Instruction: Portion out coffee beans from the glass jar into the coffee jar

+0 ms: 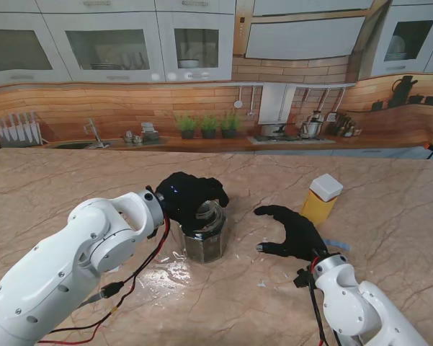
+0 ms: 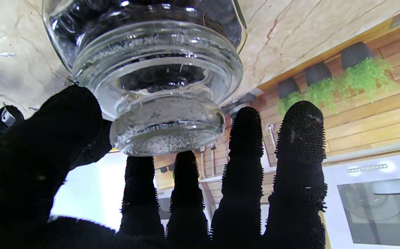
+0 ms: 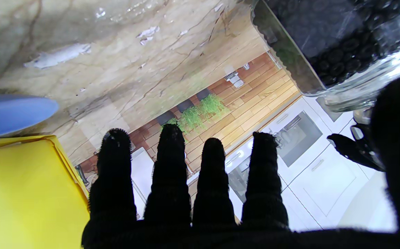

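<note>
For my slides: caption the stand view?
Left hand over the glass jar; right hand open beside it.

A beige, brown-veined marble table top (image 1: 57, 180) is seen filling the stand's view, with white flecks (image 1: 169, 268) scattered on it near the centre, toward 7 o'clock. A printed kitchen backdrop (image 1: 94, 101) of wooden panelling and white glass-fronted cabinets is set along the far edge from 10 to 2 o'clock; pictured on it are three green potted herbs (image 1: 209, 124) at 12 o'clock, a row of knives (image 1: 18, 130) at 10 o'clock and a dark kettle (image 1: 403, 90) at 2 o'clock. A flat pale-blue object (image 3: 10, 116) is glimpsed on the table at about 4 o'clock, its kind not made out.
</note>
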